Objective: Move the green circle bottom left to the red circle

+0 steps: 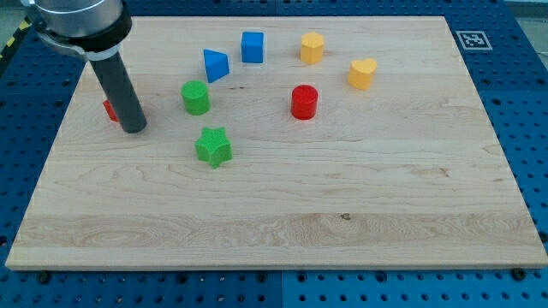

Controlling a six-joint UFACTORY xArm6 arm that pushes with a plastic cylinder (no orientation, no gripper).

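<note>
The green circle [195, 97] stands upright at the board's upper left. The red circle [304, 102] stands to its right, near the board's middle top. My tip [134, 128] rests on the board to the left of the green circle and slightly lower, clearly apart from it. A red block [110, 109] is mostly hidden behind the rod, just left of it; its shape cannot be made out.
A green star [213, 146] lies below the green circle. A blue triangle [216, 65] and a blue cube [252, 47] lie above it. A yellow hexagon [312, 48] and a yellow heart [362, 74] sit at the upper right. The wooden board [342, 222] rests on a blue pegboard table.
</note>
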